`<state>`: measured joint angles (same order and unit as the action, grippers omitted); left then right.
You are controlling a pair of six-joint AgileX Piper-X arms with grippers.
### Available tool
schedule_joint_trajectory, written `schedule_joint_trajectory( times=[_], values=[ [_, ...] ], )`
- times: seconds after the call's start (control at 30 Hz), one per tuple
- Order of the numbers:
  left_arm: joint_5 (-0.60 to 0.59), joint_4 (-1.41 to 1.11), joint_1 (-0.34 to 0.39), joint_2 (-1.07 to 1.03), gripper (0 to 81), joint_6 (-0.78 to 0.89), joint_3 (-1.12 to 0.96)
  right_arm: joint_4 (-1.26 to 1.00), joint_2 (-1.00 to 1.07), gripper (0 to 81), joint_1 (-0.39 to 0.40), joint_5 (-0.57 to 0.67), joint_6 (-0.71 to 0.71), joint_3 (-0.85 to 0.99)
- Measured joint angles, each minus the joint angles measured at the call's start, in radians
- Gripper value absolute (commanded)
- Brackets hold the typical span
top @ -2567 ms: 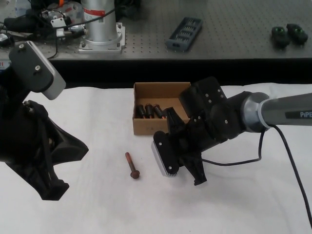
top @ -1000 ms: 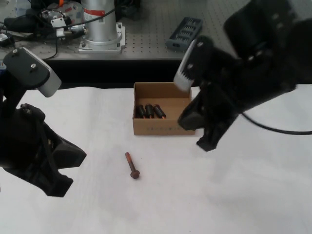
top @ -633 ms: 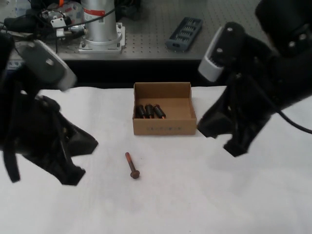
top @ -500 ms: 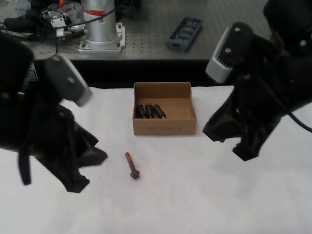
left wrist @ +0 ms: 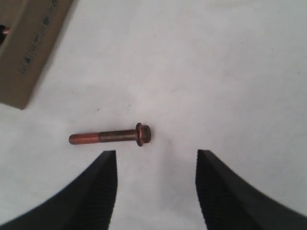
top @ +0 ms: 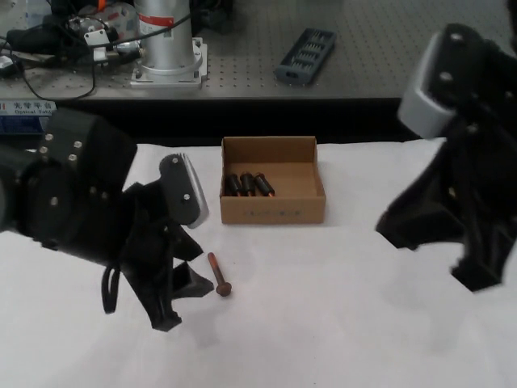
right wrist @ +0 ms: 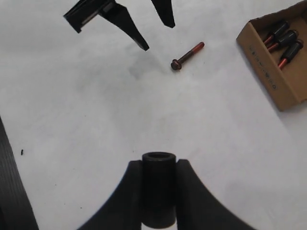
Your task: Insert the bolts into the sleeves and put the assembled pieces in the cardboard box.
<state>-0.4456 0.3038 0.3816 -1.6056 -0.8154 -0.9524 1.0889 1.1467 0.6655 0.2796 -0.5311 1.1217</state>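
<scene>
A copper bolt (left wrist: 110, 136) lies flat on the white cloth, just in front of my left gripper (left wrist: 156, 155). The gripper is open and hangs over the cloth, with the bolt's head between the lines of its fingers (left wrist: 103, 189). In the high view the bolt (top: 218, 275) rests beside the left gripper (top: 187, 303). My right gripper (right wrist: 158, 165) is shut on a black sleeve (right wrist: 158, 191) and held up at the right. The cardboard box (top: 273, 212) holds three assembled pieces (top: 246, 184).
The box (right wrist: 271, 76) sits at the cloth's far middle, with the bolt (right wrist: 187, 56) between it and the left gripper's fingers (right wrist: 129, 28). Behind the cloth, a dark bench carries a metal post (top: 166, 40) and a blue bit holder (top: 305, 52).
The left arm has swung in from the left and come down beside the bolt. The right arm has pulled away from the box toward the right edge.
</scene>
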Motion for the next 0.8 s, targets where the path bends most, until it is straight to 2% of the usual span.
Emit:
schedule_joint_trajectory(
  times=[0.17, 0.37, 0.67, 0.8],
  values=[
    [0.063, -0.013, 0.021, -0.051, 36.9, 0.212, -0.068, 0.01, -0.037, 2.5, 0.0, 0.0, 0.0, -0.064],
    [0.158, -0.015, 0.12, -0.133, 36.9, 0.563, -0.134, 0.022, -0.049, 2.5, 0.0, 0.0, 0.0, -0.113],
    [0.414, -0.015, 0.216, -0.191, 36.9, 0.806, -0.134, 0.006, -0.049, 2.5, 0.0, 0.0, 0.022, -0.116],
    [0.534, -0.015, 0.22, -0.193, 36.9, 0.916, -0.142, 0.006, -0.049, 2.5, 0.0, 0.0, 0.022, -0.116]
  ],
)
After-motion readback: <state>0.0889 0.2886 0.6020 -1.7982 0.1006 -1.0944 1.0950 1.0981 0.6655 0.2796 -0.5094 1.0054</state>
